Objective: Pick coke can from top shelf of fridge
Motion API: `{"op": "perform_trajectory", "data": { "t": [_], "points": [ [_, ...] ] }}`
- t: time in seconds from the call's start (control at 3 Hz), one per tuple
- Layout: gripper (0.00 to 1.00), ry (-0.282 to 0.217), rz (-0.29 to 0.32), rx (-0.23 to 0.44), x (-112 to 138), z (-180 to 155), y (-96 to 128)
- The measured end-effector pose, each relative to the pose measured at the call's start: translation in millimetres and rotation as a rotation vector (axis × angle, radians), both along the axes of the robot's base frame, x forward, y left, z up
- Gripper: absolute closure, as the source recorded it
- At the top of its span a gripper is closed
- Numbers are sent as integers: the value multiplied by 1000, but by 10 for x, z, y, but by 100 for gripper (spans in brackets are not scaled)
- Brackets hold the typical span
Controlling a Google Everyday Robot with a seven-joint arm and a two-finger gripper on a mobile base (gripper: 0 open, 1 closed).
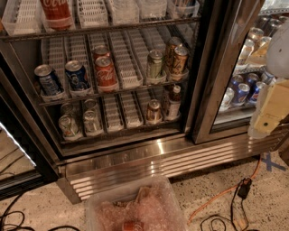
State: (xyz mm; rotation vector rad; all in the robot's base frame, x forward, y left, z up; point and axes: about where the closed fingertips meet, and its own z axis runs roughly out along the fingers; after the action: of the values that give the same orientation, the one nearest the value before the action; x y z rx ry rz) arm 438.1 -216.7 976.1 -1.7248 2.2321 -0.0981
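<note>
The coke can (pixel 56 13) stands at the left of the top shelf (pixel 135 25), red with white script, its top cut off by the frame's upper edge. It sits in a white ribbed lane tray behind the thin front bar. The fridge (pixel 171 158) has its left door open, showing three shelves above a ribbed steel base grille. My gripper (pixel 270 113), cream and white, hangs at the far right edge of the view in front of the closed glass door. It is well right of and below the coke can, and holds nothing that I can see.
The middle shelf holds two blue Pepsi cans (pixel 48 81), red Coca-Cola cans (pixel 105 73) and other cans (pixel 156 65). More cans stand on the bottom shelf. A clear plastic bin (pixel 135 205) with wrapping sits on the floor in front. An orange cable (pixel 221 198) and black cables lie on the floor.
</note>
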Motion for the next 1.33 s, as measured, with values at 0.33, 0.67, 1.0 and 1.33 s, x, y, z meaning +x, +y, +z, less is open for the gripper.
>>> {"op": "perform_trajectory", "data": {
  "t": [0.33, 0.67, 1.0, 1.33],
  "points": [
    [0, 0, 0, 0, 1, 0, 1],
    [0, -29, 41, 48, 156, -5, 230],
    [0, -29, 40, 48, 156, -5, 230],
    [0, -36, -2, 69, 192, -66, 186]
  ]
}}
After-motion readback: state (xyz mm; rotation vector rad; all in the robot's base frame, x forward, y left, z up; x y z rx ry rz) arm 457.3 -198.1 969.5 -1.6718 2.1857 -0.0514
